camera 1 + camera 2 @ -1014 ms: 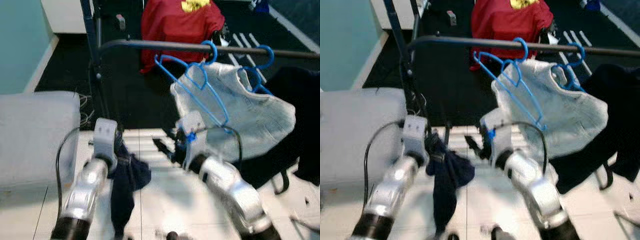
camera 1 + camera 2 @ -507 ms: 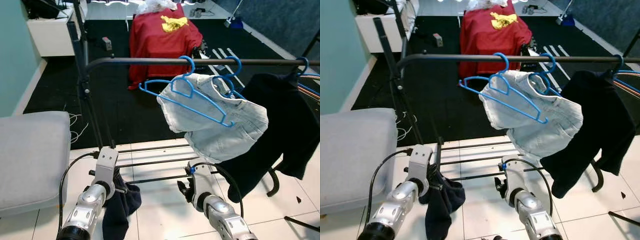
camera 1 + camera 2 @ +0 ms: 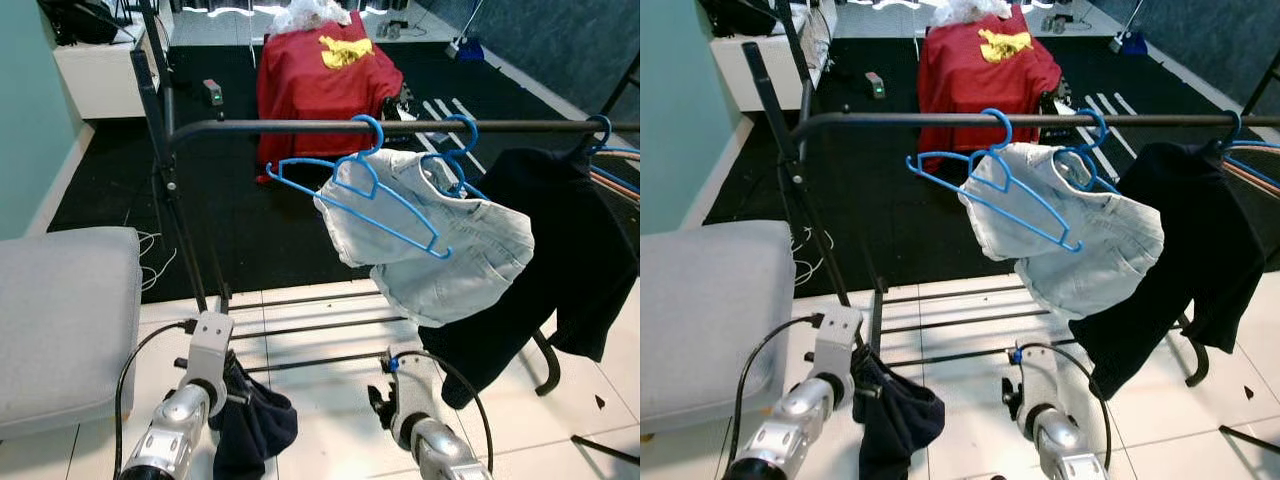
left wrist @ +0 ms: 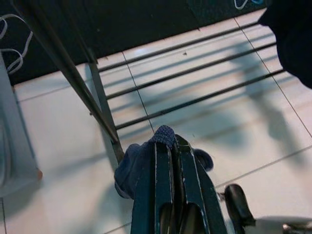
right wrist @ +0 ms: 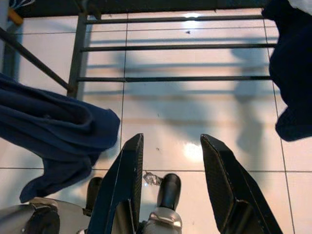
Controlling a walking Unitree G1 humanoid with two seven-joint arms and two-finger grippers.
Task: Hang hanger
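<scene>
Left wrist view: left gripper (image 4: 170, 146) hides most of navy cloth (image 4: 130, 161).

I'm seeing both eye views coming through sharp and evenly bright, with no motion blur. Light is falling from overhead, and the rail (image 3: 400, 126) is casting soft striped shadows across the white tiled floor (image 5: 161, 117). A patch of glare is shining on the tiles in the right wrist view. In the left wrist view the left hand (image 4: 173, 161) is looking sharp up close.
</scene>
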